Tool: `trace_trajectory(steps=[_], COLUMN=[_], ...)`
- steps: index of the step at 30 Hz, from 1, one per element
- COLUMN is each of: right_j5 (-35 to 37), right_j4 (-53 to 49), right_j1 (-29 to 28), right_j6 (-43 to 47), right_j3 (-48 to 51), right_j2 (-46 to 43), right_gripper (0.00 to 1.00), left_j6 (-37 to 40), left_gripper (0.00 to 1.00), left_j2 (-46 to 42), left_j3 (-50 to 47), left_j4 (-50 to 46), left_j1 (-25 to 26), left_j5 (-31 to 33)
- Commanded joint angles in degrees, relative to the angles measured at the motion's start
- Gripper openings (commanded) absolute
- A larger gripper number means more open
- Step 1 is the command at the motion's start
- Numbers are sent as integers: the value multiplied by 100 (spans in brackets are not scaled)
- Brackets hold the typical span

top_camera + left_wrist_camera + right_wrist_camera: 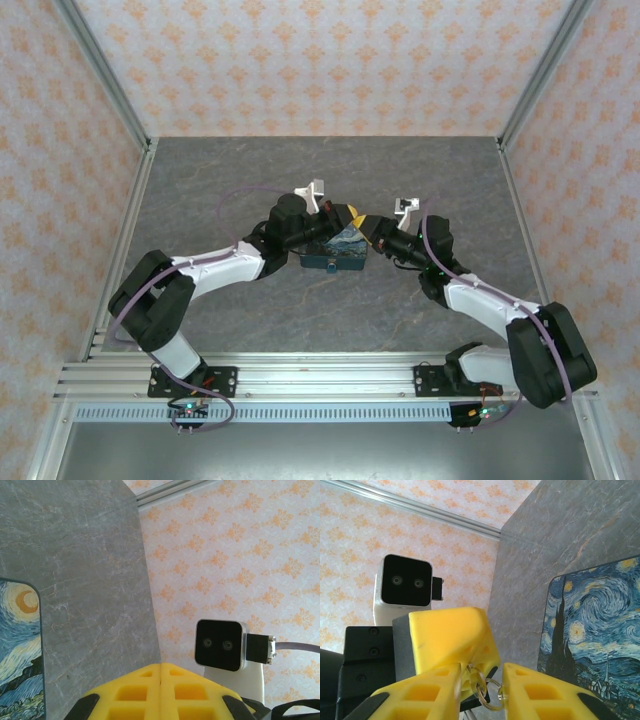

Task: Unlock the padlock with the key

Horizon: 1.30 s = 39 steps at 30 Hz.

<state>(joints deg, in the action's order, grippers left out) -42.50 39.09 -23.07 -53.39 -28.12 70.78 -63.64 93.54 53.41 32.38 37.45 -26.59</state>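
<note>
Two arms over starry box (595, 625), left claw (161, 666) clenched, right claw (481, 672) parted round wire ring (490, 692), marbled table (85, 555) open toward twelve o'clock

This looks like a robot test booth. A grey stone-look table (320, 180) sits boxed in by orange-flowered paper walls (300, 60) and silver metal rails (320, 378).

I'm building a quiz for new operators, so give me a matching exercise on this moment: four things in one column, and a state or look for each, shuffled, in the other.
Things:
1. left claw
2. right claw
3. metal ring
4. box

States:
A. starry-night print on top
B. fingers apart
C. fingers pressed together
D. dangles between two yellow fingers

Pairs: 1-C, 2-B, 3-D, 4-A
</note>
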Motion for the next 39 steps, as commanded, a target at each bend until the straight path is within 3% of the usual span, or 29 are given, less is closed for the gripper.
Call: trace_trajectory(steps=[1, 5, 13, 19, 21, 24, 27, 30, 33, 39], right_j5=[-161, -223, -227, -186, -96, 58, 192, 300, 586, 1958], right_j4=[357, 354, 285, 188, -38, -542, -1031, -1583, -2233, -3748], right_j1=[27, 23, 22, 24, 28, 26, 30, 16, -67, -788], right_j6=[-5, -21, -18, -12, 74, 299, 553, 912, 1443, 3032], right_j3=[-198, -220, -244, -304, -316, -346, -402, -523, -711, -1402], right_j2=[22, 28, 86, 99, 43, -106, -256, -424, -579, -737], right_gripper=[24, 13, 0, 0, 0, 0, 0, 0, 0, 0], left_j6=[-53, -61, -74, -103, -84, -63, -112, -238, -354, -801], left_gripper=[0, 0, 0, 0, 18, 56, 74, 82, 82, 75], left_j2=[76, 106, 182, 191, 98, -120, -383, -651, -747, -640], left_j3=[83, 117, 207, 281, 287, 345, 404, 509, 928, 1546], left_j4=[242, 207, 173, -54, -348, -1000, -1673, -2367, -3511, -4840], left_j1=[9, 17, 85, 118, 105, 24, -94, -239, -369, -534], left_j5=[-22, -4, -14, 41, 199, 443, 602, 654, 519, 26])
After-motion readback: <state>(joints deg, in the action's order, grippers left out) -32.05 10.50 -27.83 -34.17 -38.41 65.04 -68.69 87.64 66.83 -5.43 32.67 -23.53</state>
